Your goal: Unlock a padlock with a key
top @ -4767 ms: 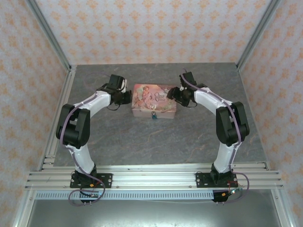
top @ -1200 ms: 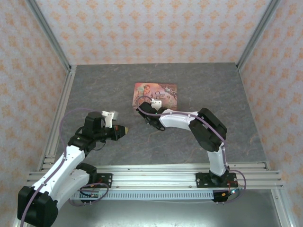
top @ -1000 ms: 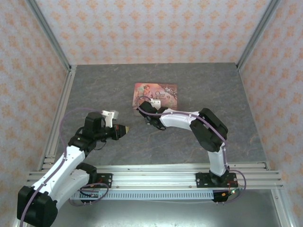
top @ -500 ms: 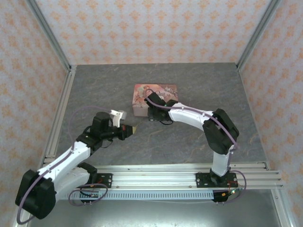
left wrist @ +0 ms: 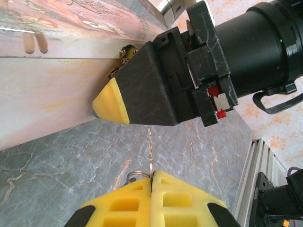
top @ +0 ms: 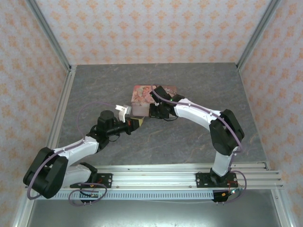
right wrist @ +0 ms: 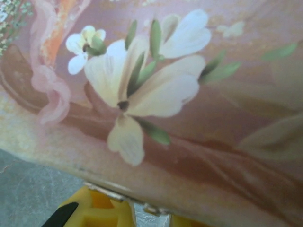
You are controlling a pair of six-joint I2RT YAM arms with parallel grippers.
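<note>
The pink picture-lidded tin [top: 141,92] sits mid-table. My right gripper [top: 152,111] is pressed against its front wall. In the right wrist view its yellow fingertips [right wrist: 102,215] stand a narrow gap apart under the tin's lid [right wrist: 189,118], with a small metal piece between them. The padlock's body is hidden behind the right finger [left wrist: 113,101]. My left gripper [left wrist: 152,174] is shut on the key [left wrist: 150,146]. The thin blade points up at the right finger's underside, and a small ring shows beside the pads. From above, the left gripper [top: 138,121] is just left of the right one.
Brass hasp parts [left wrist: 127,51] show on the tin's wall [left wrist: 47,90] above the right finger. The grey marbled tabletop [top: 189,80] runs out to patterned walls. An aluminium rail [top: 156,172] crosses the near edge, and the right arm [top: 203,113] arches over the table's right half.
My left gripper has carried the key right and forward to the tin's front. The right arm has swung rightward, its gripper staying at the tin's front, and the tin has shifted with it.
</note>
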